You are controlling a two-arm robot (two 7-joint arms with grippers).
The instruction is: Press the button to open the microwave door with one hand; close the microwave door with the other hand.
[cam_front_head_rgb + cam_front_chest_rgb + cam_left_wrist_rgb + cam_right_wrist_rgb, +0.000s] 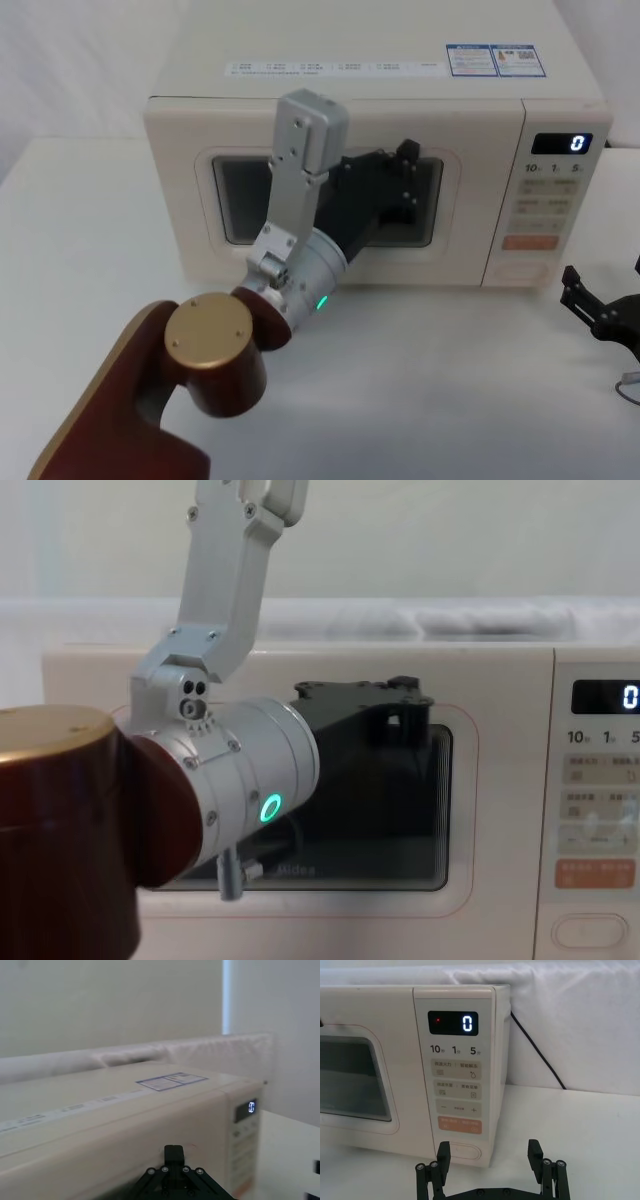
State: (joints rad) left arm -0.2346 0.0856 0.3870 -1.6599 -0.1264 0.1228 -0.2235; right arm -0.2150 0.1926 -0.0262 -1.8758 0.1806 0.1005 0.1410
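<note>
On the table (420, 380), left fingers (405, 150) touch the microwave door (180, 200).

A white worktop (430, 400) spreads across the scene, smooth and evenly lit, with soft shadows only. Behind it, toward 12 o'clock, a white cloth backdrop (580, 1025) hangs in gentle folds, meeting the worktop along a straight line. A thin black cable (537, 1052) runs slantwise down that cloth at about 1 o'clock. Above the cloth's rumpled upper edge (150, 1052) stands a plain pale wall (110, 1000), with a brighter vertical strip (227, 995) at about 1 o'clock beside a second pale wall (280, 1020).
</note>
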